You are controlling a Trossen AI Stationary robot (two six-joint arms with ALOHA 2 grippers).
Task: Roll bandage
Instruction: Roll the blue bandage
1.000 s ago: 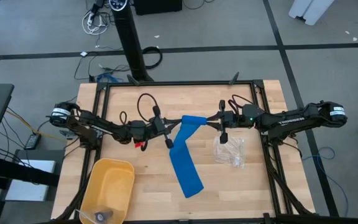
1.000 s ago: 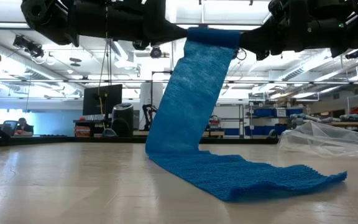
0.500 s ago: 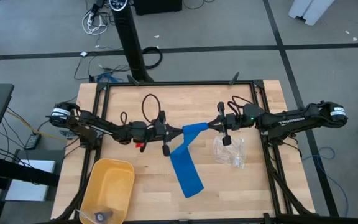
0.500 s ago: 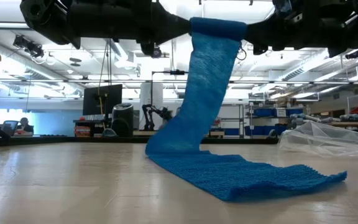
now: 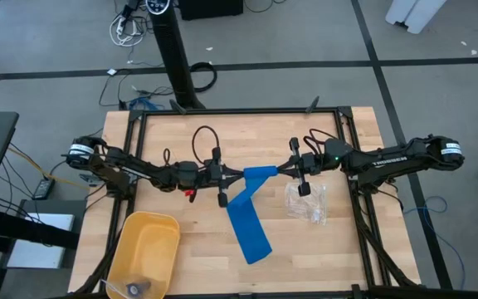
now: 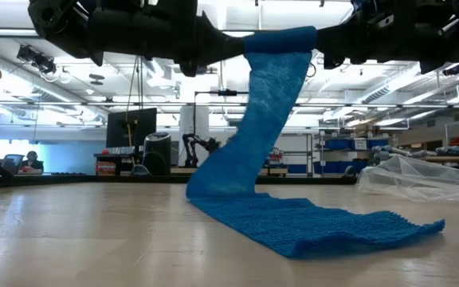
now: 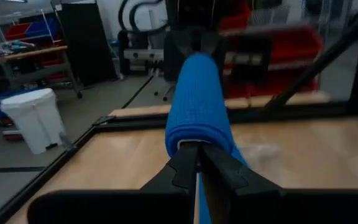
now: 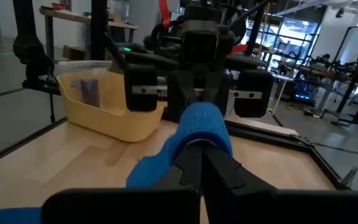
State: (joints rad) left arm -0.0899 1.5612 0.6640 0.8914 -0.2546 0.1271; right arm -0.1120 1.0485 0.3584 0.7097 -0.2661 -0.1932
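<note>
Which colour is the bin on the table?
The bin is yellow; the high view shows it best.

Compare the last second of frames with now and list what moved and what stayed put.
The raised end of the bandage shifted toward the right gripper, which closed on it; the left gripper keeps pinching its side. The tail on the table, the plastic bag and the yellow bin stayed put.
</note>
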